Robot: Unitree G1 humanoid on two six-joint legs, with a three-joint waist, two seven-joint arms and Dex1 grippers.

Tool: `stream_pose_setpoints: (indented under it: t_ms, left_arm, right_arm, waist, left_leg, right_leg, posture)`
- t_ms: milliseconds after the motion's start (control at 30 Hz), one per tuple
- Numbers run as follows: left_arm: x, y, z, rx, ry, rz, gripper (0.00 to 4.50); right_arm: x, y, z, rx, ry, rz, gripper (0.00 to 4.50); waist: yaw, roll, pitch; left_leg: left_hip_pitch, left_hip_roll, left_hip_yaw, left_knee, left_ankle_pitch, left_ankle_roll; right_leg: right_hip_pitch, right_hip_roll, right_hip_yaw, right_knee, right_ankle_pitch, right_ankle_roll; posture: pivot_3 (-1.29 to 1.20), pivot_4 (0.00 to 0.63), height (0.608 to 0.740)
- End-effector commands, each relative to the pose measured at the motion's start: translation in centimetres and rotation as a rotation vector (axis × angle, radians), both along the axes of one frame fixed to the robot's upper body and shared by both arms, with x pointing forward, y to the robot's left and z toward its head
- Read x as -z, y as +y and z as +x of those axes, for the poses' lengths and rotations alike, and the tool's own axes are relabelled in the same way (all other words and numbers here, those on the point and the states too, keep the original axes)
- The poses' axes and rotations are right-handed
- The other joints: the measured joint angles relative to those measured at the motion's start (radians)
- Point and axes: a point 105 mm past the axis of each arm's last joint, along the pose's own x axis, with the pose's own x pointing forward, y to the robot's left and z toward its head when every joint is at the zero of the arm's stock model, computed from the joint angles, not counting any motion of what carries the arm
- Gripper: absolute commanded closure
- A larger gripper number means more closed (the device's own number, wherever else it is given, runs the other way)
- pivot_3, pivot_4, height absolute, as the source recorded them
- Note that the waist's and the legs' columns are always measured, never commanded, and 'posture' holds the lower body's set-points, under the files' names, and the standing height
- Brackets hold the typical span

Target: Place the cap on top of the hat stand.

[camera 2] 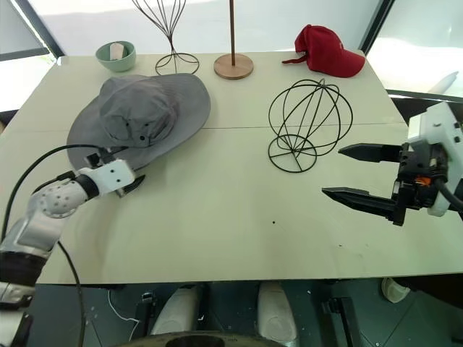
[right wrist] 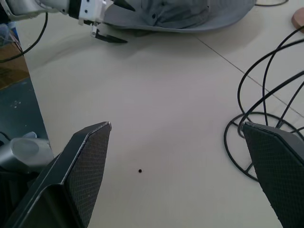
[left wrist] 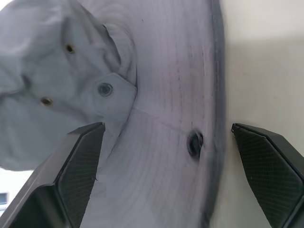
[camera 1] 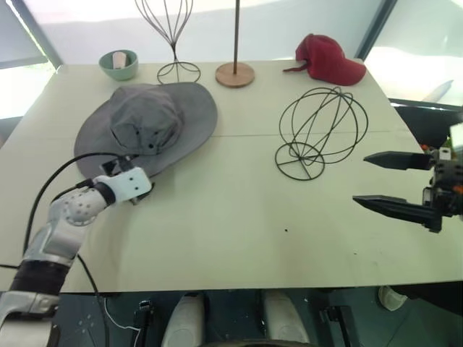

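Floppy grey fabric cap (camera 1: 148, 124), wire-globe hat stand (camera 1: 318, 130)

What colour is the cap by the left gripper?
Grey, with small dark eyelets; the cap shows best in the right eye view.

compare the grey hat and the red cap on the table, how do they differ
The grey hat is larger, with a wide floppy brim all round; the red cap is smaller, with a peak on one side only. The grey hat lies near the left claw, whose open fingers straddle its brim edge; the red cap sits at the table's far right corner. Both lie crown up.
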Motion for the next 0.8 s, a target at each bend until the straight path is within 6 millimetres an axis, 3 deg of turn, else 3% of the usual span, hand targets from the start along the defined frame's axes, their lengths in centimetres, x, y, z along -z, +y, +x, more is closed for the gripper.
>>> stream_pose_setpoints:
  t_ms: [33, 133, 233, 467, 633, 800]
  left_arm:
    - [0.4, 0.0, 1.0, -0.021, -0.030, 0.023, 0.02]
    - [1.0, -0.2, 1.9, -0.038, -0.036, 0.026, 0.02]
    - [1.1, -0.4, 2.3, -0.035, -0.042, 0.002, 0.89]
    - [-0.8, -0.6, 2.9, -0.015, -0.100, -0.024, 4.47]
    - [-6.0, -1.6, 3.8, 0.017, -0.212, -0.068, 4.47]
    - [-13.9, -4.3, 4.0, 0.125, -0.382, -0.105, 4.47]
  right_arm:
    - [-1.0, 0.2, -0.5, 0.001, -0.059, -0.008, 0.00]
    - [-1.1, 0.2, -0.6, 0.008, -0.071, -0.008, 0.00]
    - [-1.1, 0.1, -0.7, 0.018, -0.077, -0.007, 0.00]
    - [-1.2, -0.6, -0.8, 0.058, -0.077, 0.010, 0.00]
    - [-1.3, -1.3, -0.6, 0.100, -0.103, -0.004, 0.00]
    - [-1.6, -3.1, -0.2, 0.186, -0.138, 0.000, 0.00]
  waist:
    - [0.003, 0.000, 0.000]
    - [0.006, 0.000, 0.000]
    - [0.002, 0.000, 0.000]
    - [0.003, 0.000, -0.001]
    - [0.004, -0.002, 0.000]
    - [0.005, -0.002, 0.001]
  left_leg:
    - [0.000, 0.000, 0.000, 0.000, 0.000, 0.000]
    - [0.001, 0.000, 0.000, 0.003, 0.000, 0.000]
    - [0.002, 0.000, 0.000, 0.005, 0.000, 0.000]
    - [0.002, 0.000, -0.001, 0.005, 0.000, 0.000]
    - [-0.001, 0.000, -0.001, 0.006, 0.000, 0.000]
    - [-0.015, 0.000, -0.005, 0.015, 0.000, 0.000]
  right_leg:
    - [0.000, 0.000, 0.000, 0.001, 0.000, 0.000]
    - [0.001, 0.000, 0.000, 0.003, 0.000, 0.000]
    - [0.002, 0.000, 0.000, 0.006, 0.000, 0.000]
    - [0.001, 0.000, 0.000, 0.008, 0.000, 0.000]
    - [0.000, 0.000, -0.001, 0.008, 0.000, 0.000]
    - [-0.009, 0.000, -0.004, 0.009, 0.001, 0.002]
  posture:
    - [0.00, 0.150, 0.740]
    - [0.00, 0.150, 0.740]
    - [0.00, 0.150, 0.740]
    - [0.00, 0.150, 0.740]
    - [0.00, 0.150, 0.740]
    - [0.00, 0.150, 0.740]
